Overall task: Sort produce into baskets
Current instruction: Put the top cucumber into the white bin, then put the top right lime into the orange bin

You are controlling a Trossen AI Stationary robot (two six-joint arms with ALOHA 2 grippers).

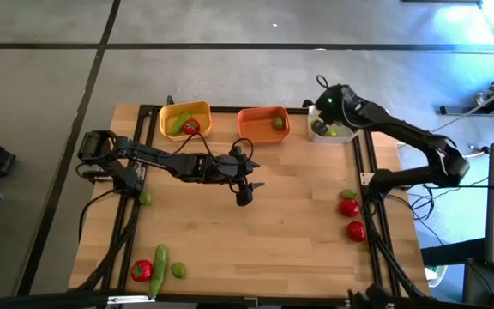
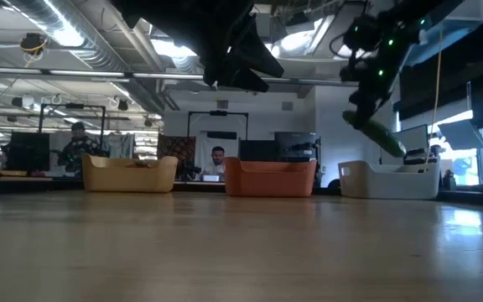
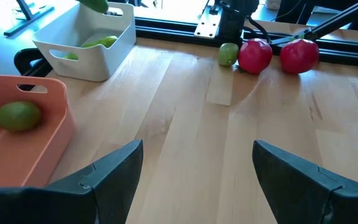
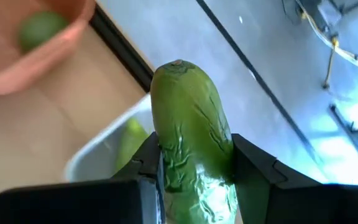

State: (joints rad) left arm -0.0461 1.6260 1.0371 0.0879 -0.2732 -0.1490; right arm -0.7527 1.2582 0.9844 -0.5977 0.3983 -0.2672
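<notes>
Right claw (image 4: 194, 177) pinches a long green cucumber-like piece (image 4: 191, 124), hanging over the white-grey plastic tub (image 1: 326, 130) at the wooden worktop's (image 1: 290, 223) far right corner; green pieces already lie inside. Left claw (image 3: 194, 168) hovers mid-worktop, fingers spread, nothing btwn them, near the orange tub (image 1: 263, 124) w/ one lime-like ball (image 1: 278, 123).

Both arms are matte black, built of slim tubular links joined by rounded, bulkier joints. Black cables trail from each arm's base along the table's dark rails. The right arm's wrist housing carries small green lights. Each gripper ends in 2 flat, dark, wedge-shaped fingers with angular, blocky edges.
</notes>
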